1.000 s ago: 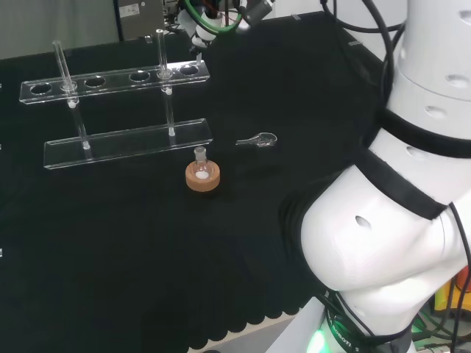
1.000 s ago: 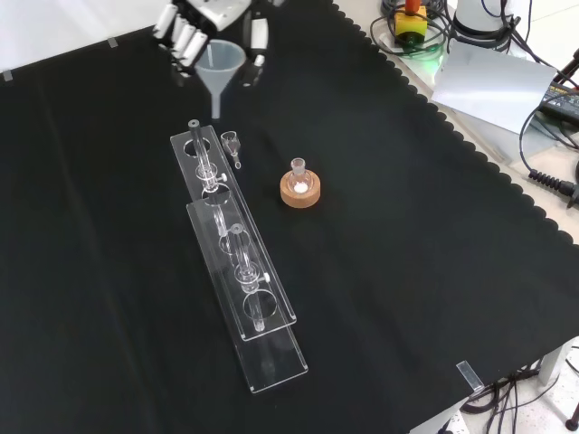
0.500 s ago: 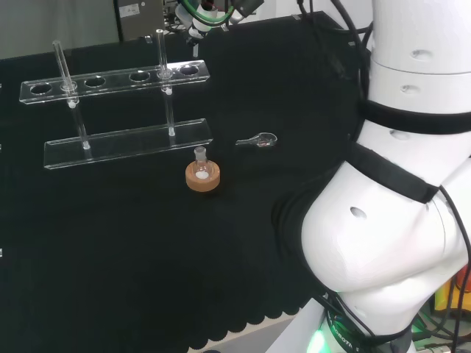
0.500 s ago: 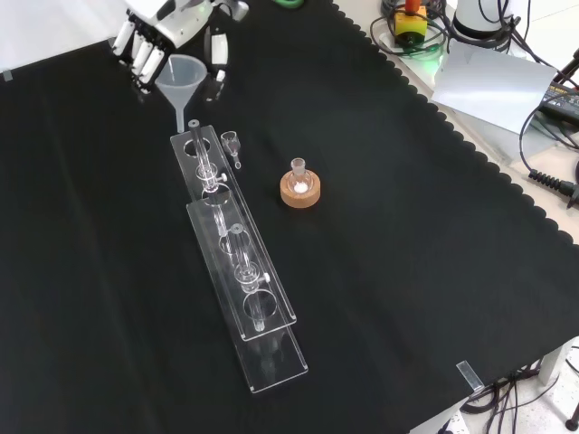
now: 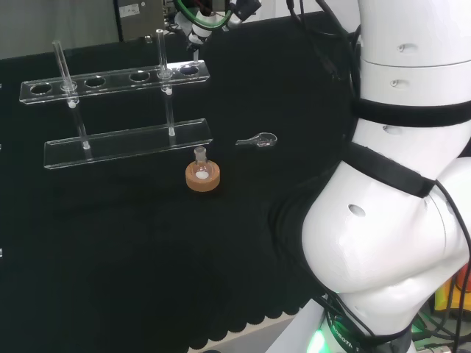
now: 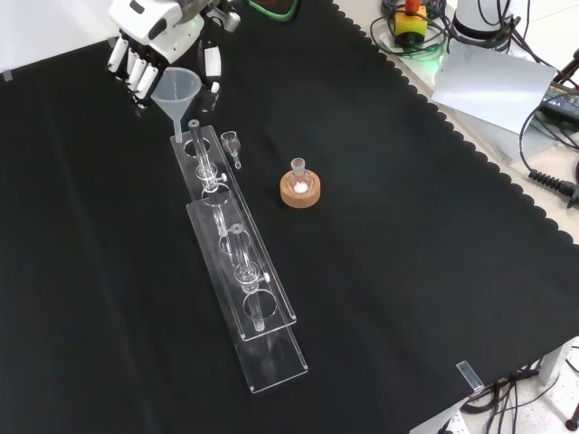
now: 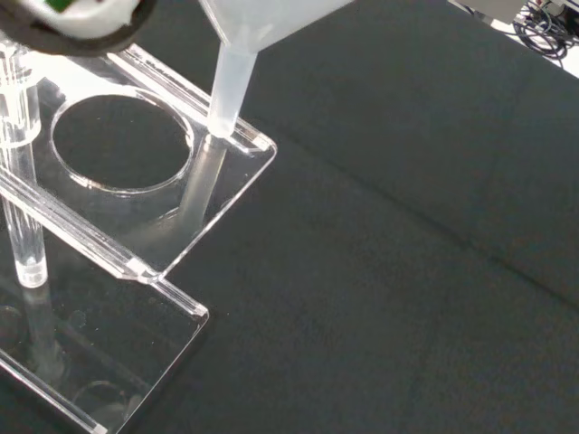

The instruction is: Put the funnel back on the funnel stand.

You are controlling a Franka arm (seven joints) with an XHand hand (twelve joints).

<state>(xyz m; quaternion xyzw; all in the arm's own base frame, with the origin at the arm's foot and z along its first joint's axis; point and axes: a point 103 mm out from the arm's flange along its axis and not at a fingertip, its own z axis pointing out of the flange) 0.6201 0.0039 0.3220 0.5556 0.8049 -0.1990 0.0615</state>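
While the hand grips the plastic funnel with curled fingers, its stem hovers at the funnel stand's end hole, not yet seated

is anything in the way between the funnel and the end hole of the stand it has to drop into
Nothing visible blocks it. The funnel, held in the hand, has its stem tip at the corner of the stand's top plate, beside the open end hole. The nearest upright rod stands past the hole.
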